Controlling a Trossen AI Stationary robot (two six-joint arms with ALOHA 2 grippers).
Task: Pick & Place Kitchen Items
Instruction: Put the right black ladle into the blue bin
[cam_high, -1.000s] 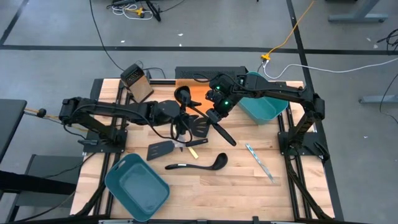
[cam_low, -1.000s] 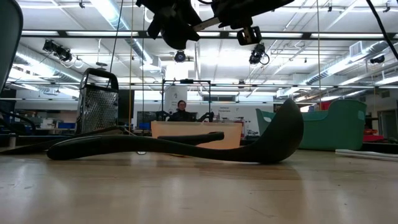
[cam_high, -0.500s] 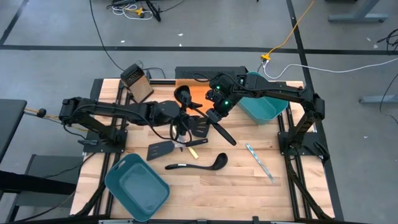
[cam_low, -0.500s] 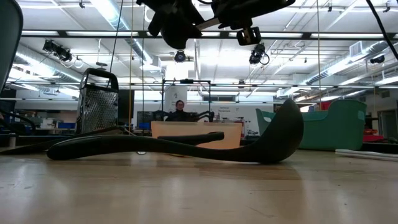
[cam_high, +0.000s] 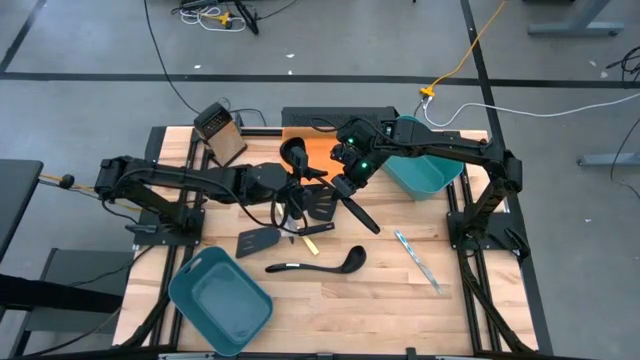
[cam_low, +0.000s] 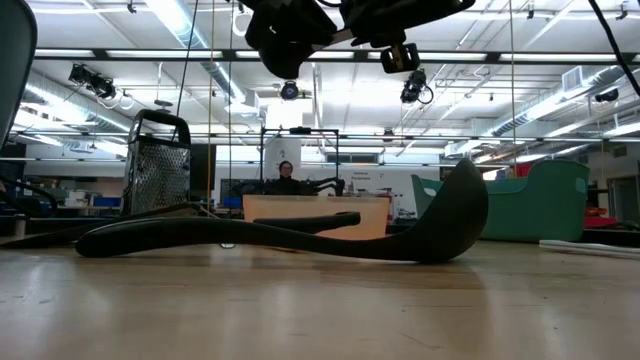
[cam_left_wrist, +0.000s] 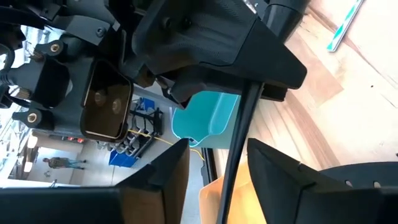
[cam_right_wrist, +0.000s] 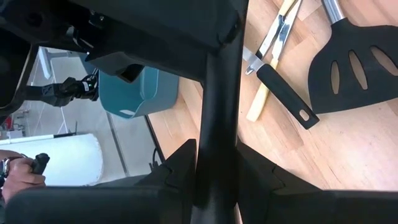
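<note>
Both pincers at ladle (cam_high: 318, 178); left pincer (cam_high: 300, 195) narrower than before.

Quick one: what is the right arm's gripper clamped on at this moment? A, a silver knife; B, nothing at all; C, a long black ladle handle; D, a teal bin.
C: in the right wrist view the right gripper jaws press both sides of the long black ladle handle, held above the wooden table.

We are in a large robotics lab or workshop: a wooden table (cam_high: 400, 285) stands on a bare grey concrete floor (cam_high: 330, 60) crossed by loose cables (cam_high: 170, 75), while strip lights (cam_low: 180, 20), exposed ceiling trusses (cam_low: 520, 60), further workbenches and a seated person (cam_low: 287, 178) fill the open hall behind.
</note>
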